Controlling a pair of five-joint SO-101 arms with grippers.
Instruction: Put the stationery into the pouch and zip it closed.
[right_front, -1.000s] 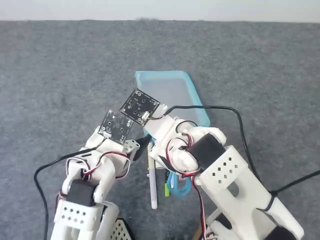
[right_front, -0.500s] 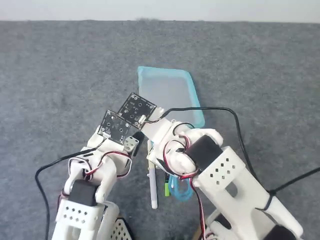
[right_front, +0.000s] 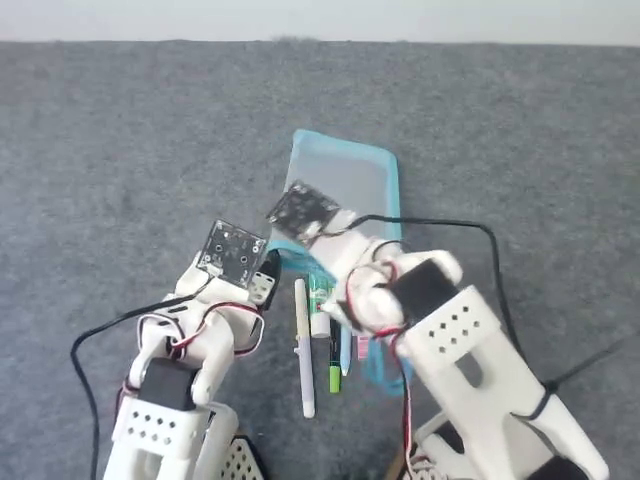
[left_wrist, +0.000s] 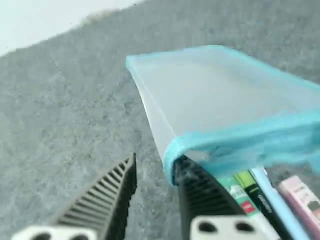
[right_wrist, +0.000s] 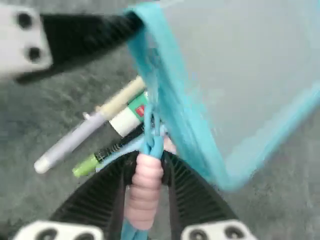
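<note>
Pouch (right_front: 345, 185) runs lengthwise straight ahead of right gripper (right_wrist: 145, 165), which is clamped on pink pull tab (right_wrist: 144, 195); left gripper (left_wrist: 155, 167), jaws apart, one finger at mouth corner.

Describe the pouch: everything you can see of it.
The pouch is a flat, rectangular case of frosted, translucent plastic with turquoise trim and rounded corners. It lies on the grey carpet with its near edge raised, and pens lie outside it, in front of that end. The right gripper is shut on a pink ribbed pull that hangs on a turquoise cord at that edge. One finger of the open left gripper sits against the pouch's corner.
</note>
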